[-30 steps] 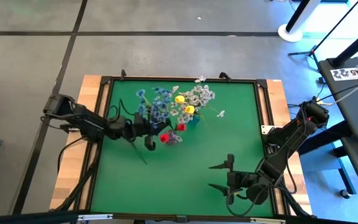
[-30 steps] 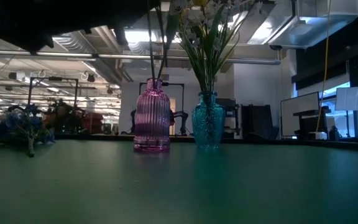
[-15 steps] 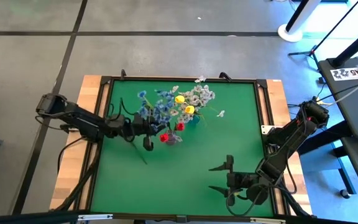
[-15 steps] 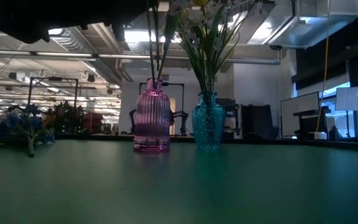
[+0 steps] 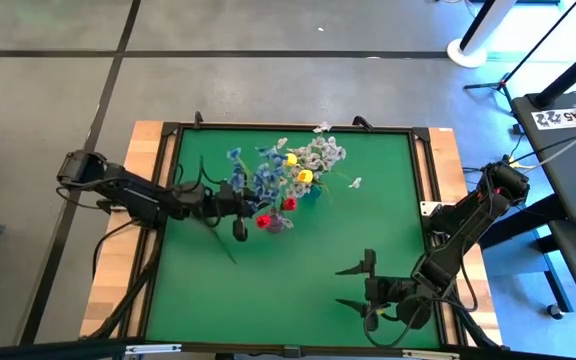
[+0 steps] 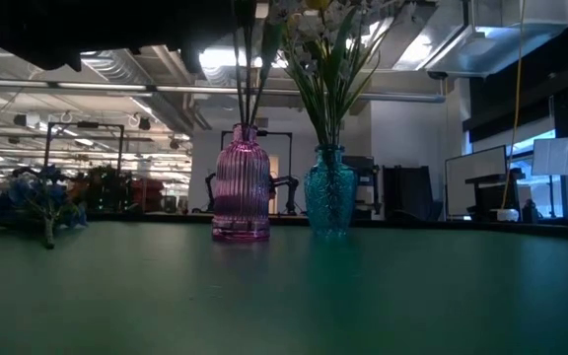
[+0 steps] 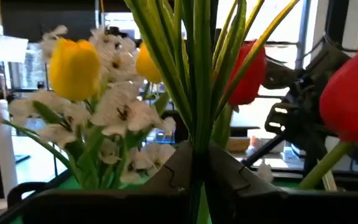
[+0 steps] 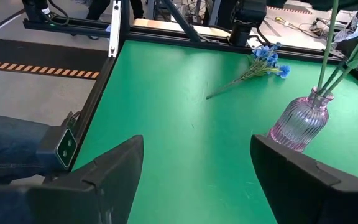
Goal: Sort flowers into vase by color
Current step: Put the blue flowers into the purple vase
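My left gripper (image 5: 238, 205) (image 7: 197, 177) is shut on a bunch of green flower stems, just left of the pink vase (image 6: 242, 187). Blue blossoms (image 5: 258, 177) top that bunch in the high view. Red tulips (image 5: 265, 220) stand with their stems in the pink vase. Yellow tulips (image 7: 73, 68) and white sprays (image 5: 323, 152) stand in the teal vase (image 6: 330, 192). Another blue spray (image 8: 266, 57) lies flat on the mat near the table's left side. My right gripper (image 5: 340, 284) (image 8: 196, 146) waits open near the front right, holding nothing. My left gripper pinches several thin green stems (image 7: 197, 124) together between its two fingers. The fingers come about level from the table's left and lie across the stems. The stems rise upright above the fingers. Their lower ends are hidden below the gripper.
The green mat (image 5: 368, 230) lies bare between the vases and my right gripper. A raised frame edges the table (image 8: 114, 37). The two vases stand close together, their blooms crowding the space above them.
My left gripper has tipped upward while staying in place, and that arm's elbow has drawn back toward the table's left edge. The blue blossoms of the held bunch have swung a little toward the vases.
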Robot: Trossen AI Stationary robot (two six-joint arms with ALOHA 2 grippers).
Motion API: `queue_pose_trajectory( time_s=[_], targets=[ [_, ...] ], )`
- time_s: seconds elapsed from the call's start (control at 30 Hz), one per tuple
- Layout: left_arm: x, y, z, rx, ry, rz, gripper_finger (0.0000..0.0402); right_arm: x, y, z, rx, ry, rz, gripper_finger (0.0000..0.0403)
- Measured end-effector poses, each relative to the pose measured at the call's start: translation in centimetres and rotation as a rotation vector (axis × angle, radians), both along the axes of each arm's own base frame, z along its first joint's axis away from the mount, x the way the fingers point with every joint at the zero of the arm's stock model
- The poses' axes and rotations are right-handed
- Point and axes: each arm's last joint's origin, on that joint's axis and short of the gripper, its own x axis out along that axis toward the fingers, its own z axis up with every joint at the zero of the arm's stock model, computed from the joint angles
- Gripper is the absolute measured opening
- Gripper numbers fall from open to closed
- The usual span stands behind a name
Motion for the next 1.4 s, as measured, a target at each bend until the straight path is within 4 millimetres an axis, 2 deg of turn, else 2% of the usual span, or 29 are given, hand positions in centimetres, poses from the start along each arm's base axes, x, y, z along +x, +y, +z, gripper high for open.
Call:
queue_pose_trajectory(
  time_s=[0.5,0.6,0.77,0.87,1.03,1.2,1.4],
  targets=[
    [0.2,-0.3,-1.5,0.03,0.157,-0.027,0.0022,0.0,0.1,0.0,0.011,0.014,0.028,0.0293],
    [0.2,-0.2,-1.7,0.002,0.174,-0.028,0.0038,0.0,0.1,0.0,0.011,0.014,0.028,0.0293],
    [0.1,0.1,-2.2,-0.008,0.233,-0.017,0.0088,0.0,0.1,0.0,0.012,0.014,0.028,0.0293],
    [-0.4,0.2,-1.8,-0.009,0.255,-0.014,0.012,0.0,0.1,-0.1,0.025,0.016,0.025,0.0293],
    [-2.5,0.3,-0.6,-0.056,0.383,-0.045,0.0156,0.0,0.2,-0.1,0.055,0.033,0.051,0.0293],
    [-4.4,0.3,0.9,-0.176,0.596,-0.053,0.0169,0.0,0.2,-0.1,0.046,0.026,0.041,0.0293],
    [-5.5,-0.6,1.9,-0.281,0.797,-0.068,0.0173,0.0,0.1,-0.1,0.039,0.02,0.031,0.0293]
  ],
)
